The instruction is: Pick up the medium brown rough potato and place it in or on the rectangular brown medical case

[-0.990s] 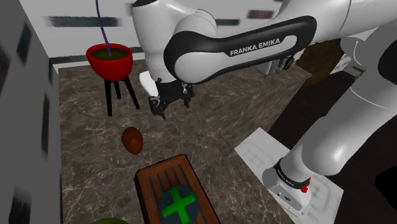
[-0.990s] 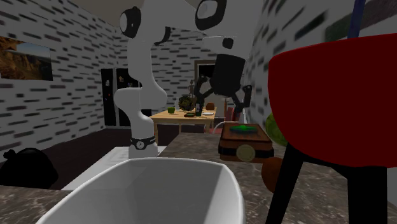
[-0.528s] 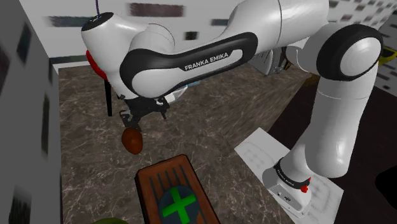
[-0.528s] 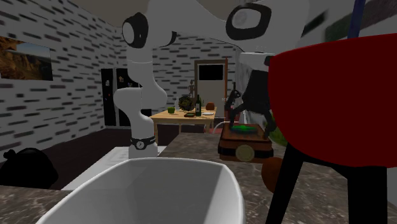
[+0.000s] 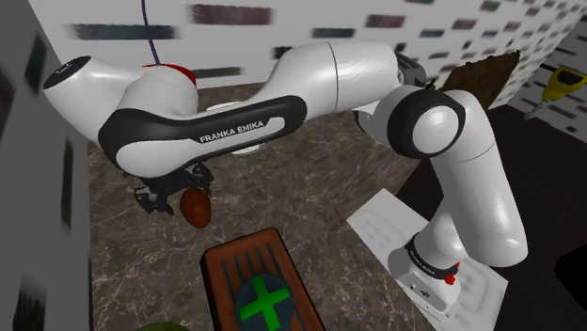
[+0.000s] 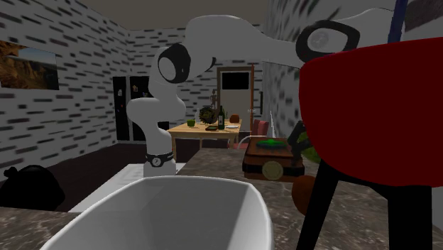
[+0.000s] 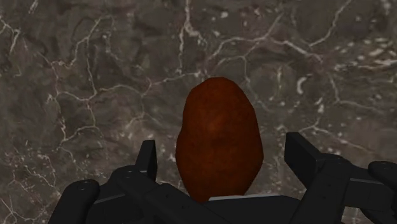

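Wrist view shows the jaws spread apart on either side of the reddish-brown potato [image 7: 219,137], not touching it; the potato lies on the dark marbled bench [image 7: 95,76], near the brown green-crossed case [image 5: 259,287], off its far end
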